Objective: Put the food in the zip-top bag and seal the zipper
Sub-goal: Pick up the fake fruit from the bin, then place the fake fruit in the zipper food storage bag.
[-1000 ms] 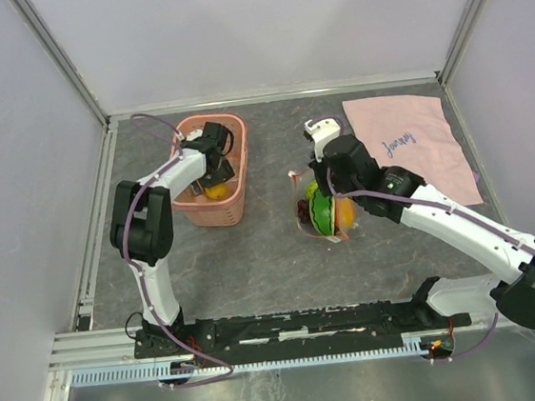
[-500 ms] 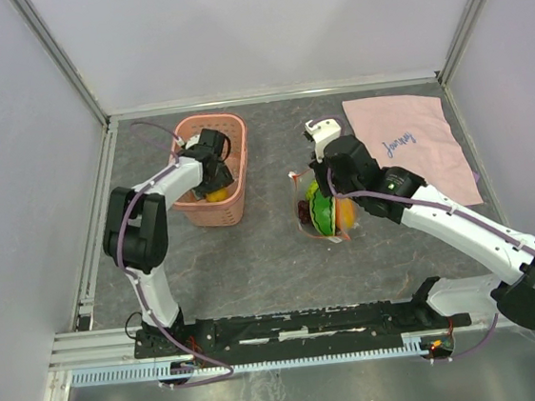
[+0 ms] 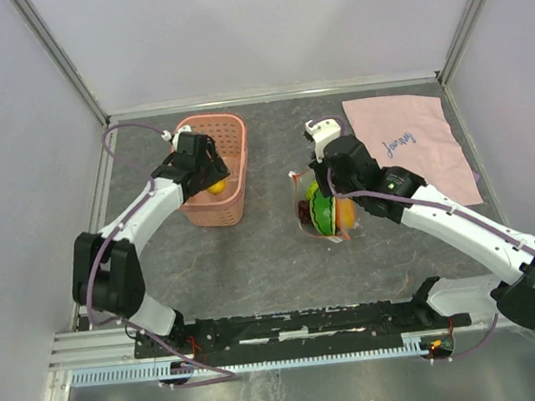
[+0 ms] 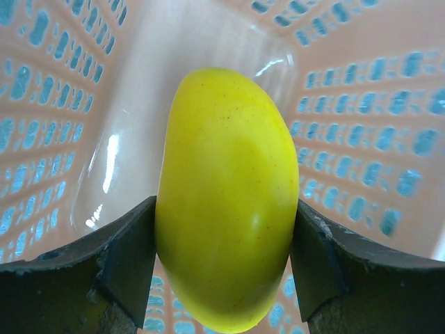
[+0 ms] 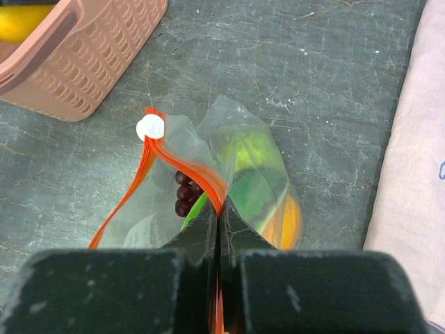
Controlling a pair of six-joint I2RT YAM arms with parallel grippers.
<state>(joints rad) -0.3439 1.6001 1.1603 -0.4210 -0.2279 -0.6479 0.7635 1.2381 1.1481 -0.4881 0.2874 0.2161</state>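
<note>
My left gripper [image 4: 226, 268] is shut on a yellow toy fruit [image 4: 226, 202] inside the pink slotted basket [image 3: 213, 206]; the fruit also shows in the top view [image 3: 215, 186]. My right gripper [image 5: 220, 226] is shut on the red-orange zipper strip [image 5: 188, 163] of the clear zip-top bag [image 5: 243, 167], holding its mouth up. Inside the bag are dark purple grapes [image 5: 184, 195], a green piece [image 5: 250, 188] and an orange fruit [image 5: 288, 219]. The bag lies at mid-table in the top view [image 3: 322, 216], under my right gripper [image 3: 315, 178]. A white slider tab [image 5: 150, 127] sits on the strip.
A pink cloth with script writing [image 3: 410, 142] lies at the back right, beside the bag. The basket stands at the back left, its corner also in the right wrist view [image 5: 83, 62]. The grey table is framed by metal rails [image 3: 97, 218].
My left arm has swung outward to the left, elbow lower, while its gripper stays in the basket with the yellow fruit. The right arm and bag have not moved.
</note>
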